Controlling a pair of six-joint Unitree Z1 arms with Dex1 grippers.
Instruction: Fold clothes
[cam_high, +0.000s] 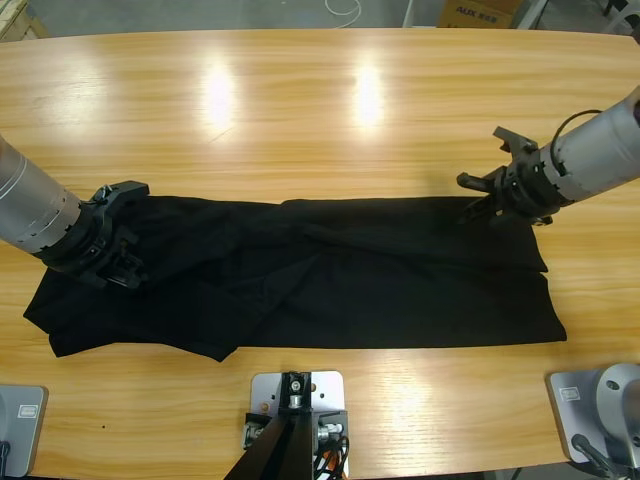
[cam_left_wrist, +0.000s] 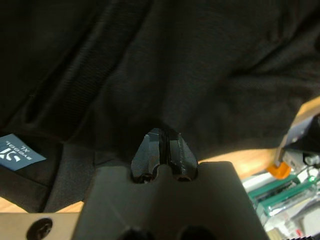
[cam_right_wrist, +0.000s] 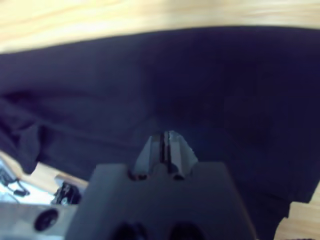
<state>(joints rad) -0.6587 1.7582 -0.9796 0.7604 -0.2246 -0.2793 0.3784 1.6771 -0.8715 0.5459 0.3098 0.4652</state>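
Tools (cam_high: 118, 262) (cam_high: 497, 205) on polo shirt (cam_high: 330, 290)

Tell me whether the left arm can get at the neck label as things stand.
Probably yes. The left gripper is shut on the black polo shirt, and the blue neck label lies uncovered just beside it, with nothing between; it would have to let go first.

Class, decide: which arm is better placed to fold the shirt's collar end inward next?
Left. Its claw is shut on the polo shirt beside the neck label; the right claw grips the far, opposite edge.
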